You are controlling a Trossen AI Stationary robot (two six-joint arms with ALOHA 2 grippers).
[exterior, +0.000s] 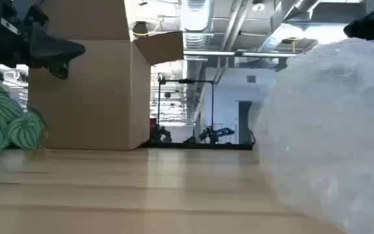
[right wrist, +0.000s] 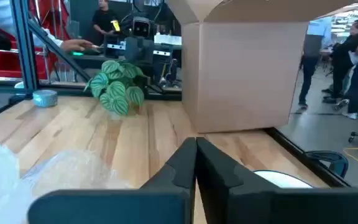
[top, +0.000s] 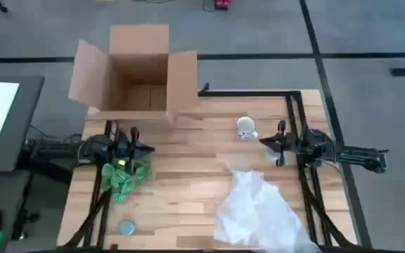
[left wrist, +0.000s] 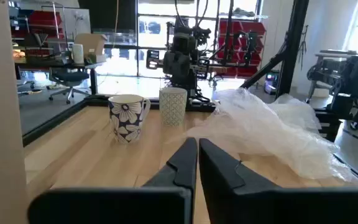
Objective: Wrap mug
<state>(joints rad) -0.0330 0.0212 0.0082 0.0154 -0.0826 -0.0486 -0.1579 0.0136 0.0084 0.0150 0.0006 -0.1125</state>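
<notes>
Showing flower print only in left wrist view, mug [left wrist: 128, 116], both claws pressed together.

High view looks straight down; low view sits level on the light wooden worktop [top: 188, 176]; both share the brown cardboard box [top: 138, 70].

Robotics lab or workshop, wooden table [top: 188, 176] on a grey floor [top: 371, 42], exposed ceiling ducts [exterior: 197, 19], red storage racks [left wrist: 241, 37], more robot arms [left wrist: 182, 50] on far benches, office chairs [left wrist: 67, 78], people [right wrist: 347, 62] standing beyond
</notes>
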